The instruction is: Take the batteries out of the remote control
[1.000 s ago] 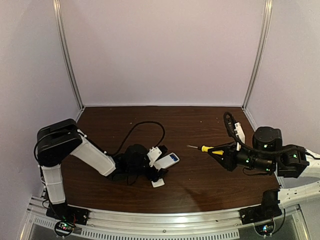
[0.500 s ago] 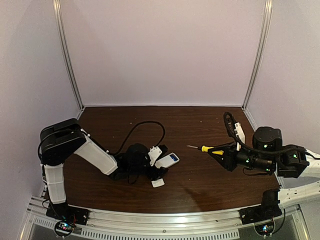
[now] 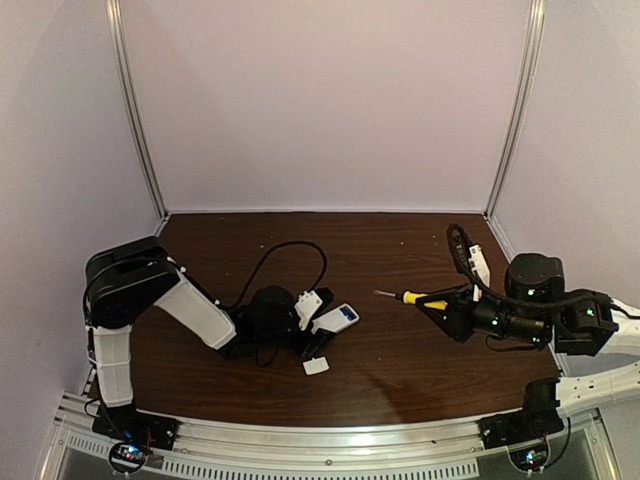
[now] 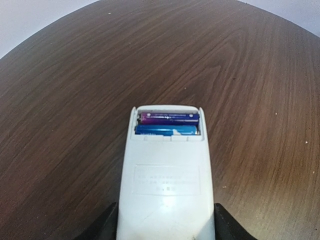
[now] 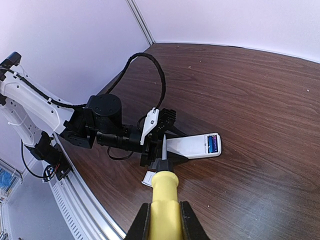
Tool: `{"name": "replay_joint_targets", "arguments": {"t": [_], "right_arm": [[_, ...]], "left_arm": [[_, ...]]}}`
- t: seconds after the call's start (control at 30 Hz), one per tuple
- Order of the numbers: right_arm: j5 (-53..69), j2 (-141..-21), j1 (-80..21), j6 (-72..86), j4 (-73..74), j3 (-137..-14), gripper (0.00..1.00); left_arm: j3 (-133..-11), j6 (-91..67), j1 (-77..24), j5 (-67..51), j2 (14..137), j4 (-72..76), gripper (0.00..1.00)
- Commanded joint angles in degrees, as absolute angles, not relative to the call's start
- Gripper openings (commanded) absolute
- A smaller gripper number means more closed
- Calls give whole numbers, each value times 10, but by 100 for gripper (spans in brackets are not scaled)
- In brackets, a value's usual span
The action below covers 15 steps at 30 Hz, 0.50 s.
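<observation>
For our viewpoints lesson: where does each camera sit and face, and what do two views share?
Top external: high behind, facing down at the table; both arms show.
Left wrist: looks along the remote control at its batteries; own fingers flank it.
Right wrist: faces the left arm; own fingers clamp the screwdriver.
Shared: the remote control.

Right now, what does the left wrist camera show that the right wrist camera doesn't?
Only the left wrist: the two batteries told apart, one purple, one blue, side by side in the open end of the remote control. Only the right wrist: the yellow-handled screwdriver clamped in the right fingers, the left arm, a black cable, and the small white cover. Both: the remote control held by the left fingers, and the wood table.
</observation>
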<state>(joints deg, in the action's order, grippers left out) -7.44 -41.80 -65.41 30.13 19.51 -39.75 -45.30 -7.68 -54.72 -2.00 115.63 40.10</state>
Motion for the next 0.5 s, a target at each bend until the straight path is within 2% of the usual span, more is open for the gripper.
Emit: {"name": "replay_joint_targets", "arguments": {"t": [0.0,0.2,0.37,0.47], "right_arm": [[-72,-418,-655,296,189,-390,1],[-71,-419,-655,293,188,-389,0],[-71,-420,-655,287,179,-382,0],[-73,-421,-655,282,172,-378,0]], "left_arm": [[-443,-68,-543,-47,1176,405,54],[-441,-42,-543,-58,1158,398,30],[-417,-22,-543,-41,1117,395,0],[-395,-14,-543,-22,1082,391,0]]}}
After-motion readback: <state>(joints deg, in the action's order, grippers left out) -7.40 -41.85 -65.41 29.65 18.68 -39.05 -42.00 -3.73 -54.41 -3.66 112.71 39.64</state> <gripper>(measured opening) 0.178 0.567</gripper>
